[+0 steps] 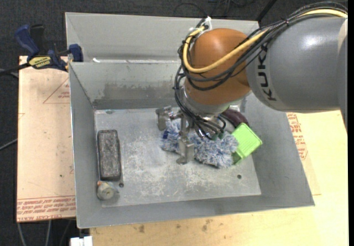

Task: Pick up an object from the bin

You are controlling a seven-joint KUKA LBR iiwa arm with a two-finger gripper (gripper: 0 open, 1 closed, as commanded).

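Grey metal bin [160, 184]. At the centre of the frame, the gripper [184, 153] is low over a crumpled blue-and-white cloth [214, 152], with a green block [246, 141] touching the cloth's right side. I cannot tell whether the gripper is open or closed.

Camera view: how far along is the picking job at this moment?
Done: the hand is down in the grey metal bin, at the blue-and-white fluffy cloth in its middle. In hand: whether it grips, I cannot tell. Left: lifting a thing out. The dark grey rectangular block and green plastic block lie on the floor.
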